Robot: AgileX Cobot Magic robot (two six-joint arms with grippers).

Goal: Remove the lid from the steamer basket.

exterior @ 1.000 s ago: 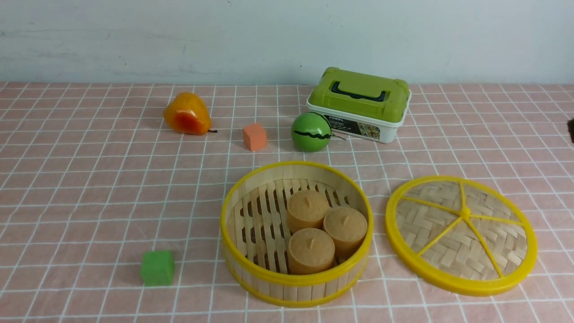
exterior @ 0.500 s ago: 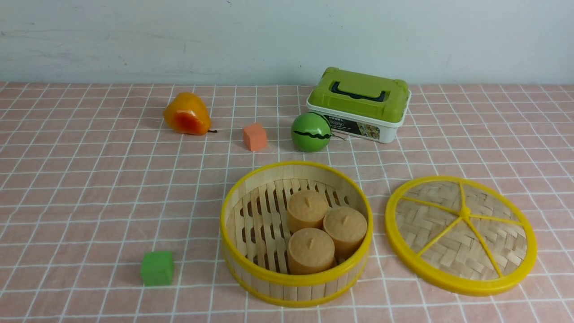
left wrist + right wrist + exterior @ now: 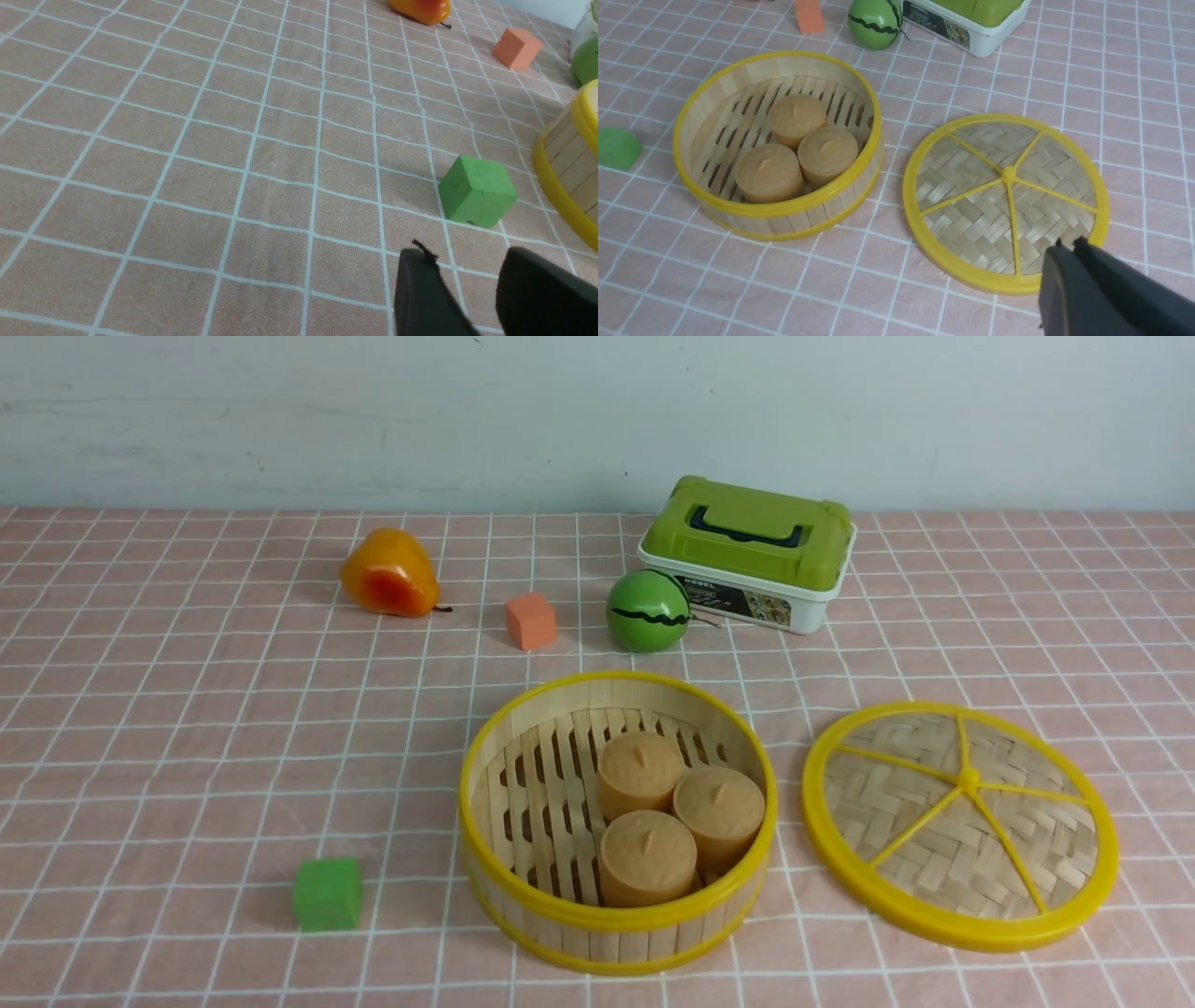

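The lid (image 3: 960, 821) lies flat, knob up (round, so no long side), at the front view's lower right on the counter (image 3: 187, 756), just beside the open steamer basket (image 3: 611, 933). The left claw (image 3: 467, 263) is a little apart. The right claw (image 3: 1068, 243) is pinched closed. Both are empty.

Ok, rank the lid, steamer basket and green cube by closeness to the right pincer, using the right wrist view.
1. The lid, just ahead of the right pincer.
2. The steamer basket, left of the lid.
3. The green cube, farther left, past the basket.
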